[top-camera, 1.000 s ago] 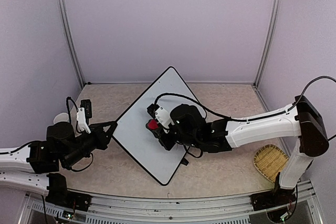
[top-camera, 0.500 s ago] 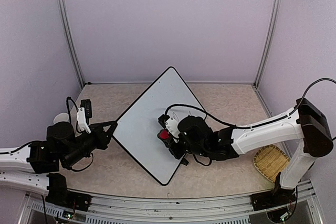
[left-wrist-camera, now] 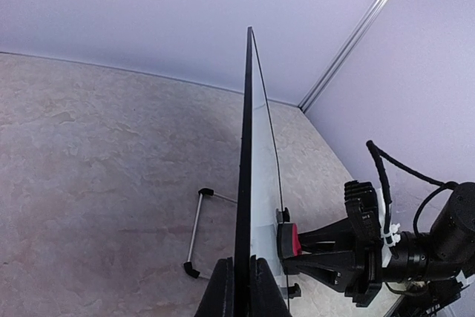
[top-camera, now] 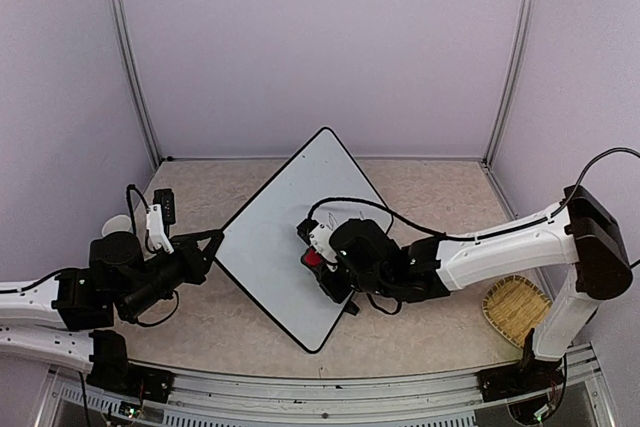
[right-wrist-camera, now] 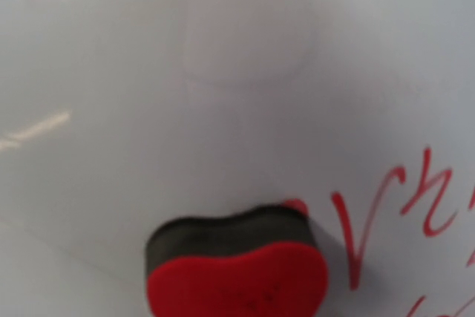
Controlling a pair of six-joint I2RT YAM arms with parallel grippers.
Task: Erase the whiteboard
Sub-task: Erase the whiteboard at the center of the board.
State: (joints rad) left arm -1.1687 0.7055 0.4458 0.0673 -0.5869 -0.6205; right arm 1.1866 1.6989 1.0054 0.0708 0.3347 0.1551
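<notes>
Whiteboard (top-camera: 265,237) stands propped up mid-table (top-camera: 440,197), with the left gripper (left-wrist-camera: 241,287) clenched on its black frame edge. Right gripper (top-camera: 316,261) grasps a red-and-black eraser (right-wrist-camera: 237,269), pressed on the board face just beside red writing (right-wrist-camera: 393,202).

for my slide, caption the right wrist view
Red-and-black eraser against the whiteboard, beside red handwriting.

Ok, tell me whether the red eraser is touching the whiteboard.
Touching. The left wrist view, edge-on to the whiteboard, shows the eraser with its pad pressed against the white face, no gap between them.
</notes>
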